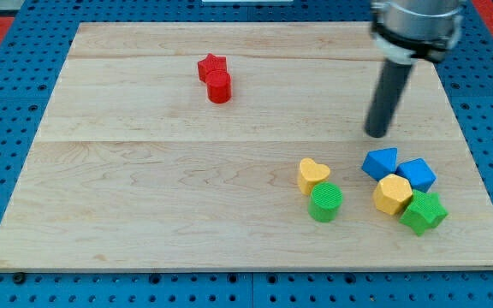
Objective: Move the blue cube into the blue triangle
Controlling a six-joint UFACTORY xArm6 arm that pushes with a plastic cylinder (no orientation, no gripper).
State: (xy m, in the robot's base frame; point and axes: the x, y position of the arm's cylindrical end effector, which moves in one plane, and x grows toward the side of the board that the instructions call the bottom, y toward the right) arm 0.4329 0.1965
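Note:
The blue triangle (380, 162) and the blue cube (417, 174) lie side by side at the view's lower right, touching or nearly touching, the cube to the right. My tip (377, 133) stands on the board just above the blue triangle, a short gap away, and up and to the left of the blue cube.
A yellow block (392, 194) and a green star-like block (424, 212) sit right below the blue pair. A yellow heart (312, 175) and a green cylinder (325, 202) lie to their left. A red star (212, 66) and a red cylinder (219, 86) sit at upper centre-left. The wooden board (144, 205) is edged by a blue pegboard.

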